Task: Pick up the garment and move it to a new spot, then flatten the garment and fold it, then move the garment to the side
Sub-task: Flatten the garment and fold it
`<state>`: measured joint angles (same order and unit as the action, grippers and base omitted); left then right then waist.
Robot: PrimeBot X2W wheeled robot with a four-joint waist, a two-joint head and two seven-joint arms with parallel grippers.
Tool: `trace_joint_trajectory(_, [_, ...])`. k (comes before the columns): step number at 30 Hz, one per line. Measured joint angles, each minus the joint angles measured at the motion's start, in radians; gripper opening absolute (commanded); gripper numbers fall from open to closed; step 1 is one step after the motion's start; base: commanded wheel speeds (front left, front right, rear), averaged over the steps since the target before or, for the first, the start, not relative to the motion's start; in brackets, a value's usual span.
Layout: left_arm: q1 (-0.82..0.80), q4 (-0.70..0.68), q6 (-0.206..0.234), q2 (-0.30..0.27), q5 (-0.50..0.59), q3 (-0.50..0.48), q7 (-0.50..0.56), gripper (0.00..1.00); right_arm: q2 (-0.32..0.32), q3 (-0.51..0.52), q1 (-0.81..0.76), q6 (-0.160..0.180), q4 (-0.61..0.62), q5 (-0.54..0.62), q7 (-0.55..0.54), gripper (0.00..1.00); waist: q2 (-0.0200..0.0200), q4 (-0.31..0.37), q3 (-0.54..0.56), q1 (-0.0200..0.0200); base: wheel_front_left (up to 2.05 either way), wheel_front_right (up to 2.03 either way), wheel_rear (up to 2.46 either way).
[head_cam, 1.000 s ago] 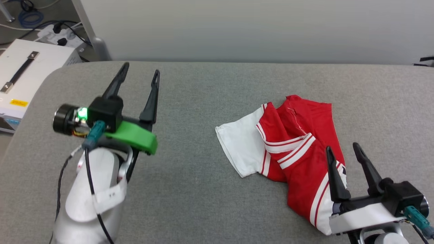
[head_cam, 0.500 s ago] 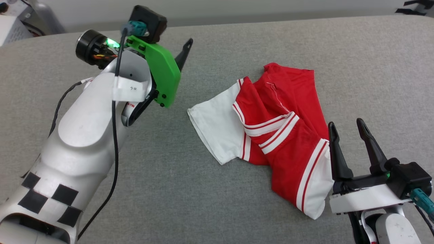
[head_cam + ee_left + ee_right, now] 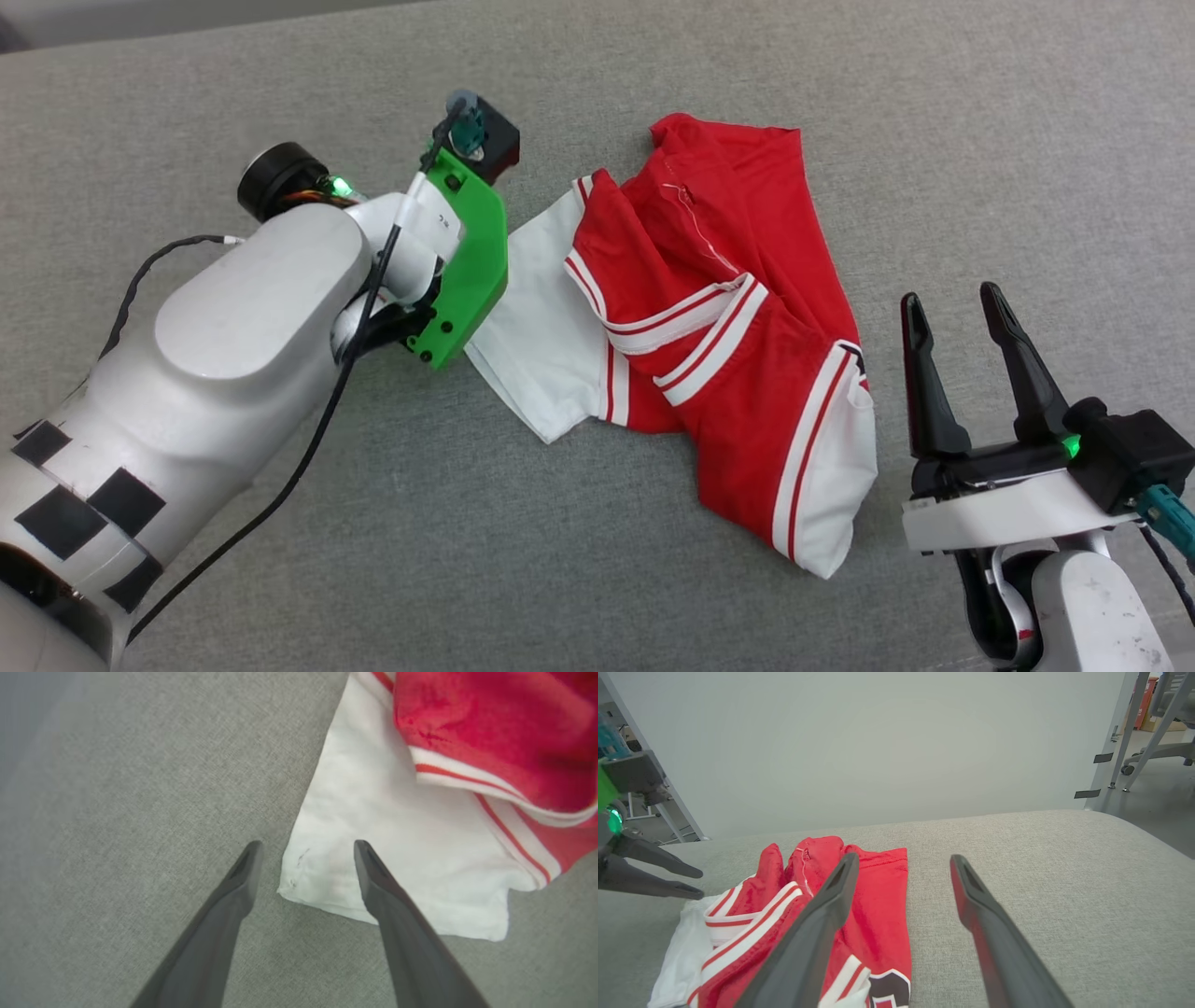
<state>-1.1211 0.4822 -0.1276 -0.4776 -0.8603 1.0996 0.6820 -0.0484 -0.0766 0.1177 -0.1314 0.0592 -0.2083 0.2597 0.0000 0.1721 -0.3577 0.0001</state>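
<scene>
The left claw (image 3: 306,845) is held spread, its tips straddling a corner of the white sleeve (image 3: 402,858) of the garment (image 3: 747,392), which lies crumpled on the table (image 3: 467,560) just left of the spread right claw (image 3: 948,303). If only the thin hem is pinched, the garment could slip free when lifted.

I have the shirt (image 3: 738,308) bunched on the desk (image 3: 467,523), right of centre. My left gripper (image 3: 308,844) is at its left sleeve (image 3: 397,858), jaws either side of the corner. My right gripper (image 3: 950,301) stands just right of the shirt's near end.
</scene>
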Motion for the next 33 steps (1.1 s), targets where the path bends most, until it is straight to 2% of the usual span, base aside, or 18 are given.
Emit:
trace_joint_trajectory(5, [-0.009,0.038,0.0,-0.029,-0.022,0.113,0.007,1.0,0.0,-0.002,0.014,0.0,0.001,-0.008,0.0,1.0,0.0,0.03,-0.033,0.0,0.0,0.0,0.0])
trace_joint_trajectory(11, [-0.029,0.038,0.0,-0.041,-0.026,0.139,0.032,1.0,0.0,-0.002,0.017,0.0,0.001,-0.008,0.0,1.0,0.0,0.052,-0.059,0.0,0.0,0.0,0.0])
trace_joint_trajectory(13, [-0.029,0.025,0.0,-0.05,-0.032,0.141,0.029,0.15,0.0,0.001,0.018,0.0,0.0,-0.008,0.0,1.0,0.0,0.052,-0.06,0.0,0.0,0.0,0.0])
trace_joint_trajectory(14, [-0.029,0.021,0.0,-0.05,-0.032,0.143,0.021,0.0,0.0,0.002,0.018,0.0,0.0,-0.008,0.0,1.0,0.0,0.051,-0.059,-0.0001,0.0,0.0,0.0])
trace_joint_trajectory(17, [-0.027,0.014,0.0,-0.046,-0.021,0.157,-0.041,0.0,0.0,0.006,0.018,0.0,-0.001,-0.006,0.0,1.0,0.0,0.042,-0.052,0.0,0.0,0.0,0.0])
trace_joint_trajectory(22, [-0.013,0.029,0.0,-0.032,0.006,0.171,-0.235,0.0,0.0,0.016,0.016,0.0,-0.002,0.002,0.0,1.0,0.0,0.008,-0.027,0.0,0.0,0.0,0.0])
trace_joint_trajectory(26, [0.002,0.048,0.0,-0.039,-0.024,0.121,-0.373,0.0,0.0,0.022,0.006,0.0,-0.003,0.005,0.0,1.0,0.0,-0.028,-0.002,0.0,0.0,0.0,0.0])
trace_joint_trajectory(29, [0.03,0.055,0.004,-0.068,-0.056,0.084,-0.44,0.0,0.0,0.033,0.0,0.0,-0.004,0.005,0.0,1.0,0.0,-0.056,0.016,-0.0001,0.0,0.0,0.0])
trace_joint_trajectory(33, [0.094,0.056,0.027,-0.14,-0.094,0.047,-0.484,0.0,0.0,0.035,-0.013,0.0,-0.004,0.011,0.0,1.0,0.0,-0.097,0.039,-0.0001,0.0,0.0,0.0])
